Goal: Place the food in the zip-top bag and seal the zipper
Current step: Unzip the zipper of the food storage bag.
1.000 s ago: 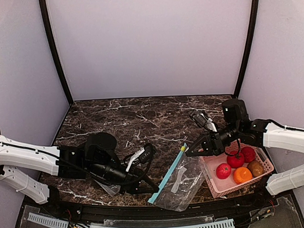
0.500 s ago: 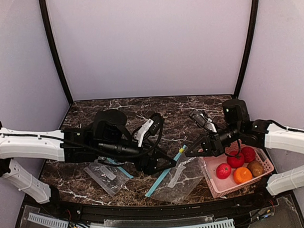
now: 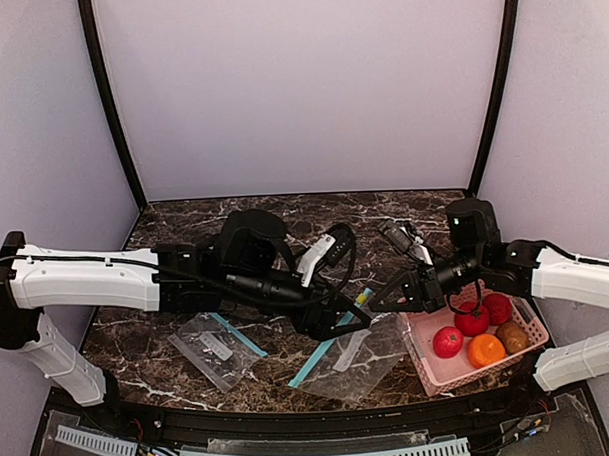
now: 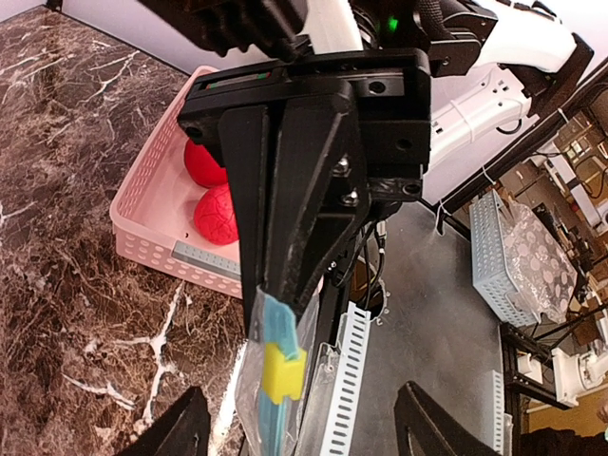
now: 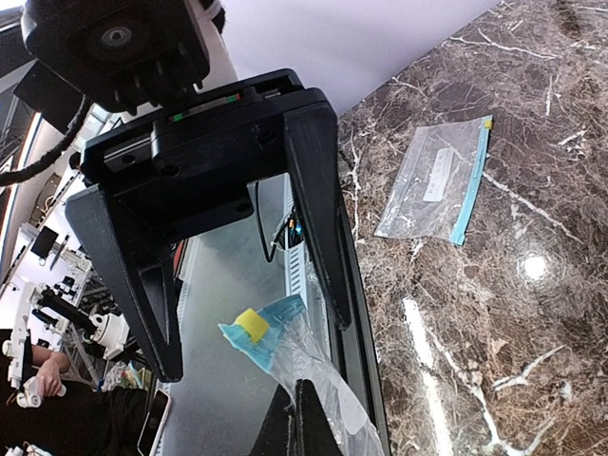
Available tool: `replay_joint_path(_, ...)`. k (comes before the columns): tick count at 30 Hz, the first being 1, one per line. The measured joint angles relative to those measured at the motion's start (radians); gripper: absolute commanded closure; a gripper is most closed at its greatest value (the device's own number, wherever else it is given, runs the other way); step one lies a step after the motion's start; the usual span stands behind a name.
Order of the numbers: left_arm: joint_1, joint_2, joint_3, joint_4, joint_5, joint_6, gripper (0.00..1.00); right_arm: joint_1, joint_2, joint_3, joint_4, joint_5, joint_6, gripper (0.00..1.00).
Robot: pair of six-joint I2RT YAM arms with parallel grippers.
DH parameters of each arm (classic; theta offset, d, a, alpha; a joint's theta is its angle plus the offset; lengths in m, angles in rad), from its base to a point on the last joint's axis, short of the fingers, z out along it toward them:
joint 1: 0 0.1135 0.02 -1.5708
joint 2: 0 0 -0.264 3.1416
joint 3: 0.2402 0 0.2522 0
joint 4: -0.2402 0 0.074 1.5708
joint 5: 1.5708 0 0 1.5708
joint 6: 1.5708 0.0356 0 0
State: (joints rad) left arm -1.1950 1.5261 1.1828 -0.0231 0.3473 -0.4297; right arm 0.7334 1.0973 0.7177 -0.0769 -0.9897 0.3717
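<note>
right end effector (image 3: 377,303): closed, pinching the top edge of the zip-top bag (image 3: 364,361) right next to its yellow slider (image 5: 250,324)
left end effector (image 3: 344,317): spread wide, facing the right end effector tip to tip; its fingers (image 5: 318,218) stand one on each side of the bag's slider end, apart from it
zipper strip (image 3: 327,352): blue, leads from the right end effector's pinch down toward the near edge; the slider end is lifted, while the clear body of the bag rests on the worktop (image 3: 244,225) below both end effectors
bag mouth: cannot tell whether open or zipped
red fruits (image 3: 473,321): three, in the pink basket (image 3: 430,379) just to the right of the right end effector
orange fruit (image 3: 486,351): same basket, next to the red ones, on the side farther from the right end effector
brown fruit (image 3: 512,336): same basket, farthest from the right end effector
second clear bag (image 3: 213,346): flat on the worktop, well apart from both end effectors, in front of the left arm
</note>
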Motion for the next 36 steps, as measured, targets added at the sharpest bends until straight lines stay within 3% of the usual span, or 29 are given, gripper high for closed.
replay_joint_path(9, 0.0, 0.002, 0.013, -0.015, -0.018, 0.021, 0.54, 0.004, 0.026, 0.0, -0.001, 0.004, 0.0, 1.0)
replay_joint_path(17, 0.0, 0.013, 0.031, -0.031, -0.045, 0.027, 0.62, 0.007, 0.032, 0.0, -0.011, 0.004, 0.0, 1.0)
replay_joint_path(26, 0.0, 0.031, 0.044, -0.035, -0.053, 0.026, 0.83, 0.012, 0.032, 0.001, -0.044, 0.005, -0.002, 1.0)
replay_joint_path(36, 0.0, 0.037, 0.043, -0.034, -0.056, 0.02, 0.98, 0.013, 0.032, 0.002, -0.036, 0.008, 0.007, 1.0)
